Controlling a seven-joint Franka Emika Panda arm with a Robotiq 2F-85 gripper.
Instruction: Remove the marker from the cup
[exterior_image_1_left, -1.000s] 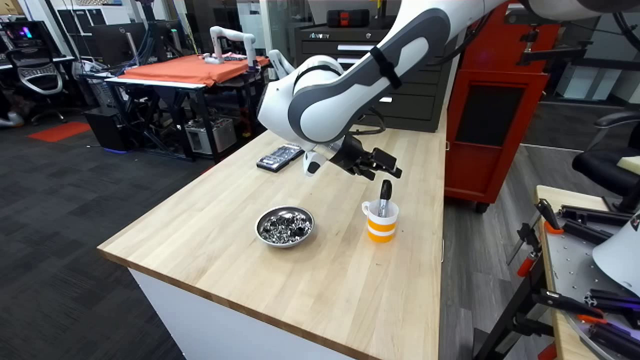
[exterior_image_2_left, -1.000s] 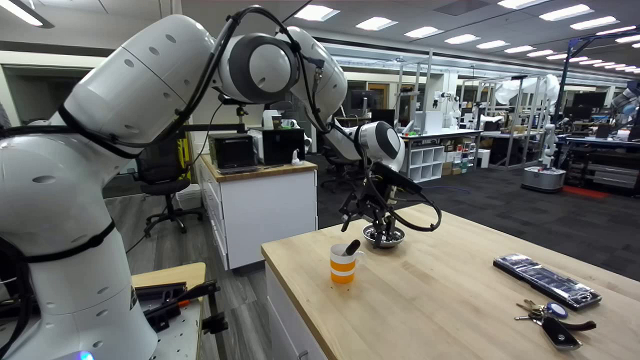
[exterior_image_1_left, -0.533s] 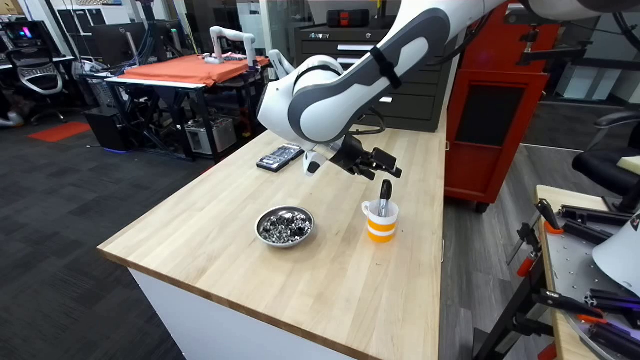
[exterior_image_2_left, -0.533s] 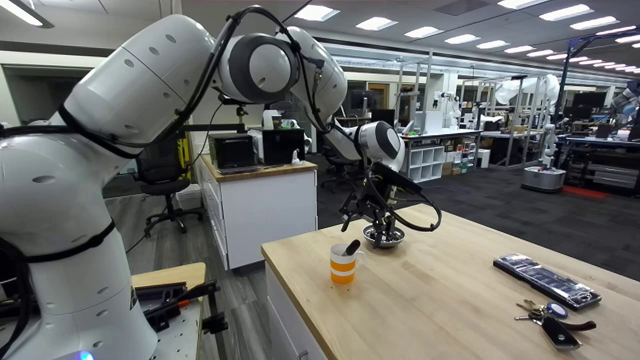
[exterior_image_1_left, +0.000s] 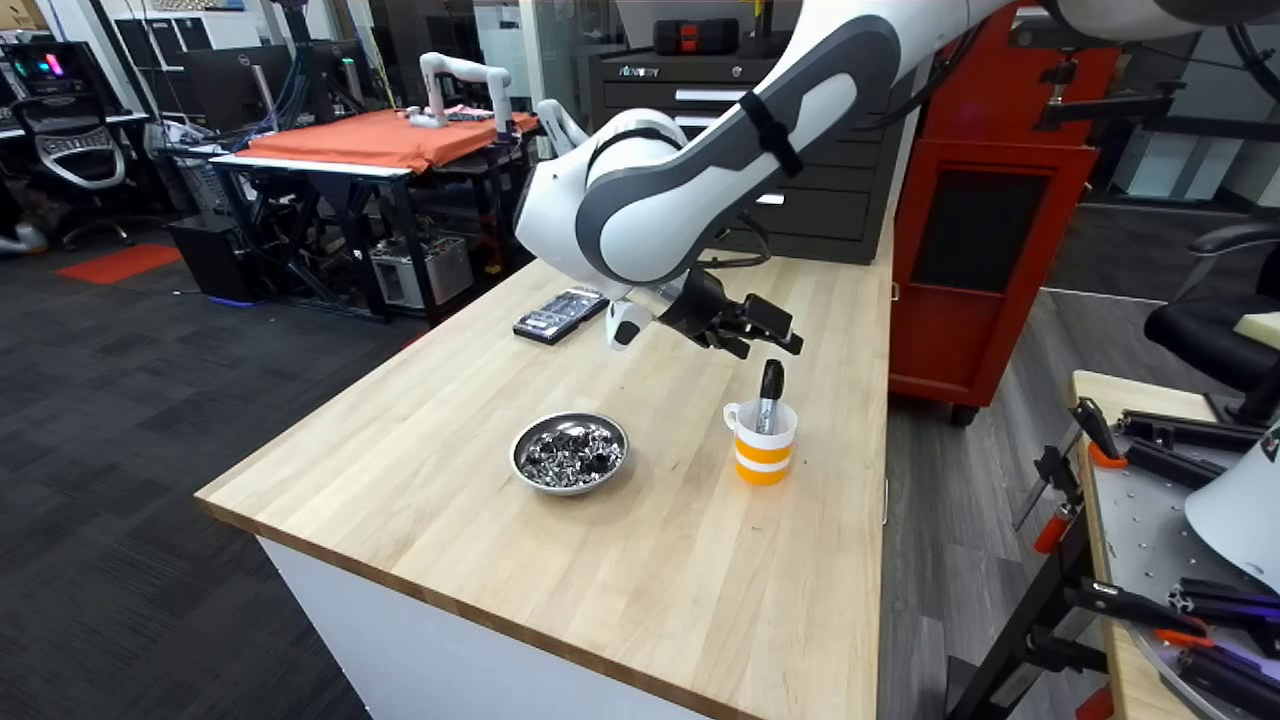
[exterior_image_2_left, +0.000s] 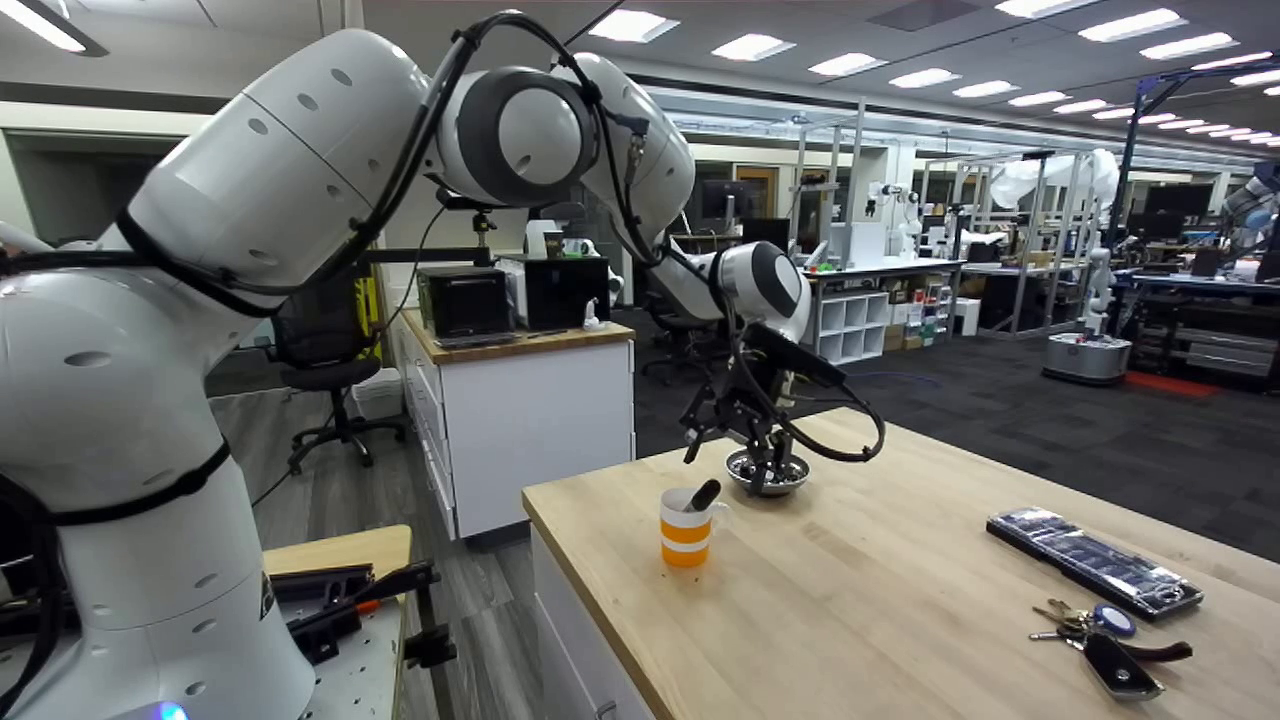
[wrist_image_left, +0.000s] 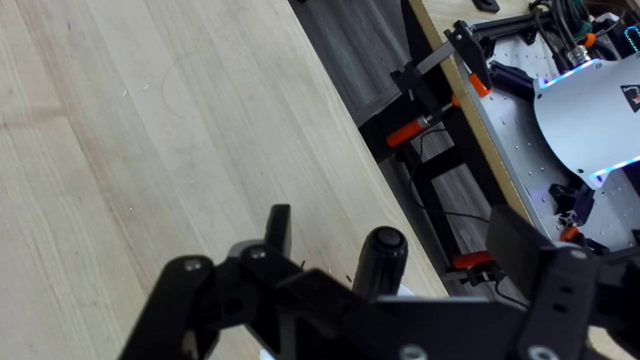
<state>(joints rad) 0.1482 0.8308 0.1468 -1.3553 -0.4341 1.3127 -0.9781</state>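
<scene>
The black and grey marker (exterior_image_1_left: 770, 390) stands tilted in the cup (exterior_image_1_left: 764, 463), its black cap end above the rim. The cup is white at the top with orange bands and stands upright on the wooden table. Marker (exterior_image_2_left: 705, 494) and cup (exterior_image_2_left: 685, 541) show in both exterior views. My gripper (exterior_image_1_left: 770, 348) is open and empty, just above the marker's top end. In the wrist view the cap end of the marker (wrist_image_left: 382, 260) shows between the wide-apart fingers of the gripper (wrist_image_left: 395, 232), touching neither. Most of the cup is hidden there behind the gripper.
A metal bowl (exterior_image_1_left: 565, 489) of small shiny pieces stands beside the cup. A flat black case (exterior_image_1_left: 560, 316) lies farther off on the table. Keys (exterior_image_2_left: 1110, 645) lie near it. A dark drawer chest (exterior_image_1_left: 740, 205) stands at the table's far end. The table's edge runs close to the cup.
</scene>
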